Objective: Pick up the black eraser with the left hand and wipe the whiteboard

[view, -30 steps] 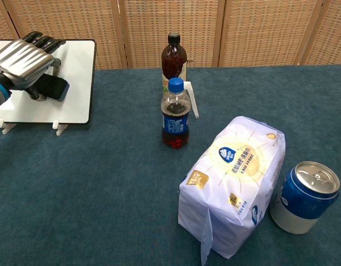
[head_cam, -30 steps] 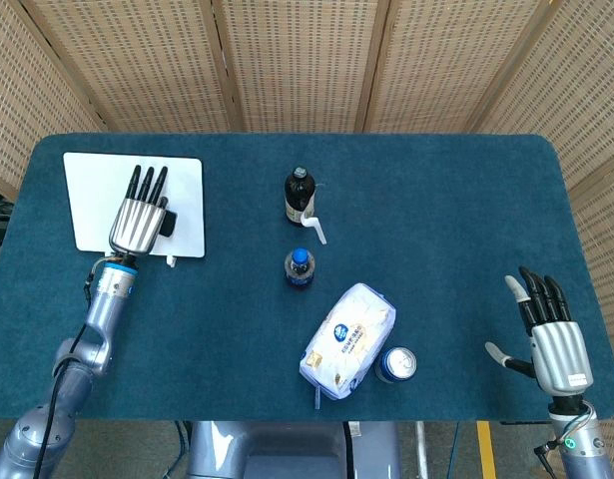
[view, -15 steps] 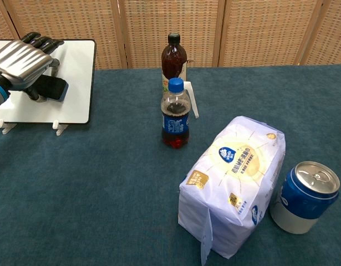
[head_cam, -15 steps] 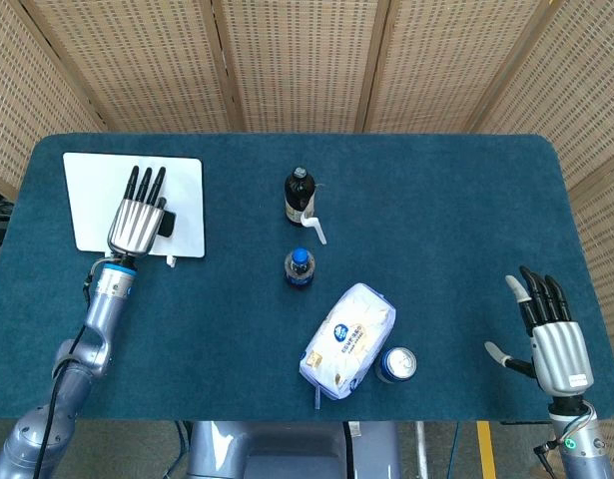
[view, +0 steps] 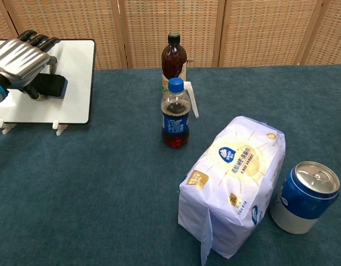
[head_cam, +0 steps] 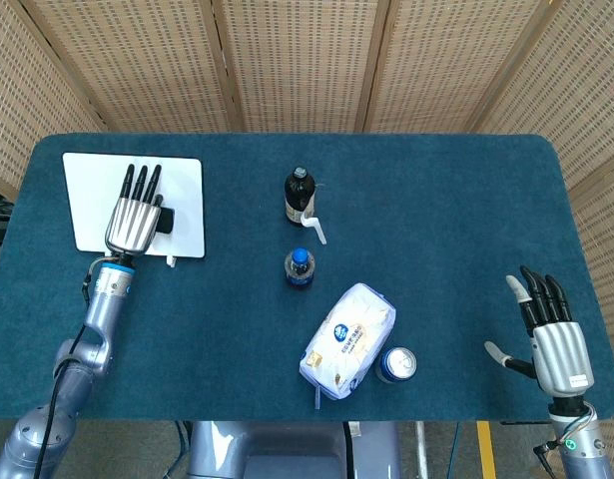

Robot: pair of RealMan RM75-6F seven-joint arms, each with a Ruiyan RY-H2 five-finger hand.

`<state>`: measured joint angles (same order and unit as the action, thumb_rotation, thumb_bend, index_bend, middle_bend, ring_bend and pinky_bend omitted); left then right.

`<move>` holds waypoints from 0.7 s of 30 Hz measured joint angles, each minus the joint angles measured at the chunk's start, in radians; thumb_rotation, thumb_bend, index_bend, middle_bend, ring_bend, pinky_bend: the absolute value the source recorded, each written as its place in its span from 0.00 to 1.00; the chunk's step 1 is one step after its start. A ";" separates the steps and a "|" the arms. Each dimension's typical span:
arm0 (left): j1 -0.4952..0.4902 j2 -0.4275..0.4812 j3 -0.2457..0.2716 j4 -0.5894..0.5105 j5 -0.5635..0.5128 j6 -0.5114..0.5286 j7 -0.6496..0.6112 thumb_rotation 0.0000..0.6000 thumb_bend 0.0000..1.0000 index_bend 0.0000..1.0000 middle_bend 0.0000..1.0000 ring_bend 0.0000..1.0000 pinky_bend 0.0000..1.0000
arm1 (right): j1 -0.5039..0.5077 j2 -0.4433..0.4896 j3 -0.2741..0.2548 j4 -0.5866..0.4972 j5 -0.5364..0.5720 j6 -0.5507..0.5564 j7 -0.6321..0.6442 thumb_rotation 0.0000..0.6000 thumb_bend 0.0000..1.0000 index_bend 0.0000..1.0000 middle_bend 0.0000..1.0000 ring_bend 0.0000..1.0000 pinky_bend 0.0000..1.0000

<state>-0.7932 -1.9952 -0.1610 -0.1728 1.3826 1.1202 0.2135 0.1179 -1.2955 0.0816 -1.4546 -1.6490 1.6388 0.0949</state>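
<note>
The white whiteboard [head_cam: 87,200] [view: 76,72] lies at the table's far left on small feet. My left hand [head_cam: 134,212] [view: 20,58] rests flat over it, fingers stretched toward the back. It grips the black eraser [head_cam: 165,221] [view: 51,85], which shows at the hand's thumb side and presses on the board. My right hand [head_cam: 551,334] hovers open near the front right corner, fingers spread and holding nothing; the chest view does not show it.
A brown bottle [head_cam: 299,196] [view: 174,57] stands mid-table, with a blue-capped cola bottle [head_cam: 300,269] [view: 175,115] in front of it. A white tissue pack [head_cam: 348,339] [view: 234,183] and a blue can [head_cam: 394,364] [view: 305,197] sit nearer the front edge.
My left hand has slid the eraser a little to the left and toward the back across the whiteboard. The right hand has stayed put.
</note>
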 measured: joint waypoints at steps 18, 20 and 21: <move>0.000 0.000 -0.009 -0.011 -0.009 0.015 0.013 0.86 0.00 0.35 0.00 0.00 0.00 | 0.001 -0.007 0.003 0.010 -0.006 0.013 0.012 1.00 0.00 0.00 0.00 0.00 0.00; 0.002 0.000 -0.007 -0.013 -0.007 0.017 0.012 0.86 0.00 0.34 0.00 0.00 0.00 | 0.000 -0.007 0.004 0.011 -0.007 0.018 0.015 1.00 0.00 0.00 0.00 0.00 0.00; 0.003 0.000 -0.006 -0.013 -0.006 0.017 0.013 0.85 0.00 0.34 0.00 0.00 0.00 | 0.000 -0.007 0.005 0.011 -0.007 0.019 0.017 1.00 0.00 0.00 0.00 0.00 0.00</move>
<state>-0.7900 -1.9949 -0.1674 -0.1858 1.3763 1.1376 0.2261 0.1177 -1.3028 0.0861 -1.4436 -1.6560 1.6581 0.1119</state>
